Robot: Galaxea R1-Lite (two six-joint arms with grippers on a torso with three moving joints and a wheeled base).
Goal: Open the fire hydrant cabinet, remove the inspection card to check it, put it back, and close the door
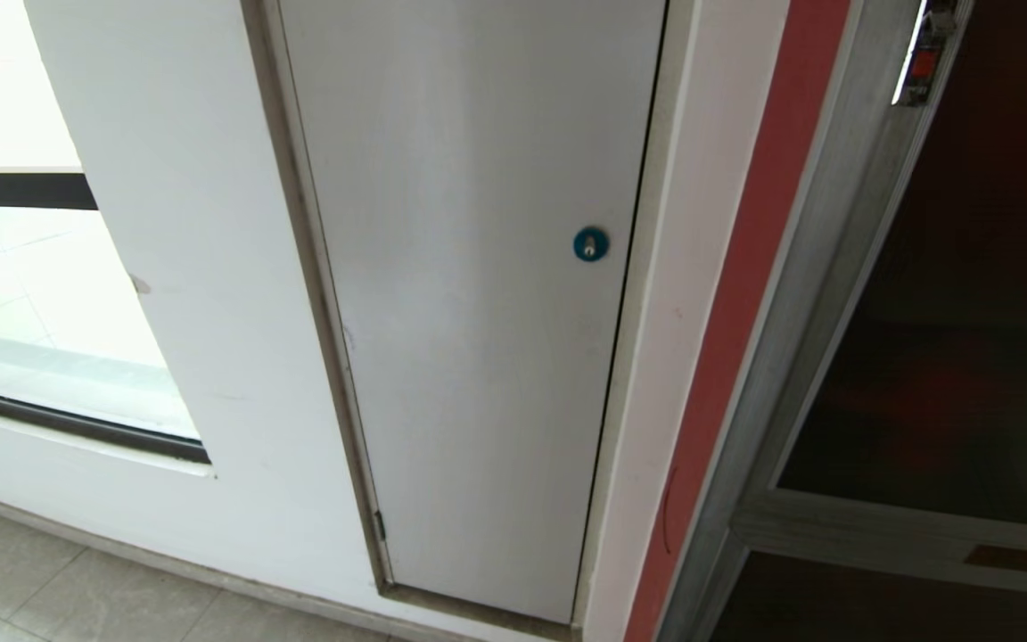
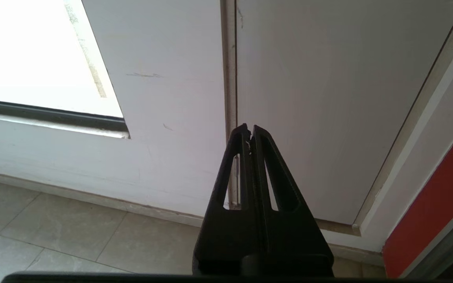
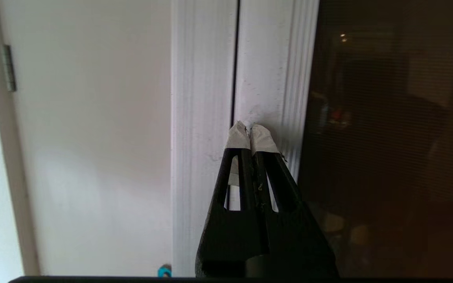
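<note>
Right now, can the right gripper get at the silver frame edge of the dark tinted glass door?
Probably yes: the right gripper, shut, points at the door frame beside the glass, with nothing between. Contact can't be judged.

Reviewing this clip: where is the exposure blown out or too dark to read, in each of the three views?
Head view: the window at left is washed out to near white; the door glass at right is very dark, its interior barely readable. Left wrist view: the window is pure white glare. Right wrist view: the dark glass shows only faint reflections, and the plain white door looks bright and soft.
</note>
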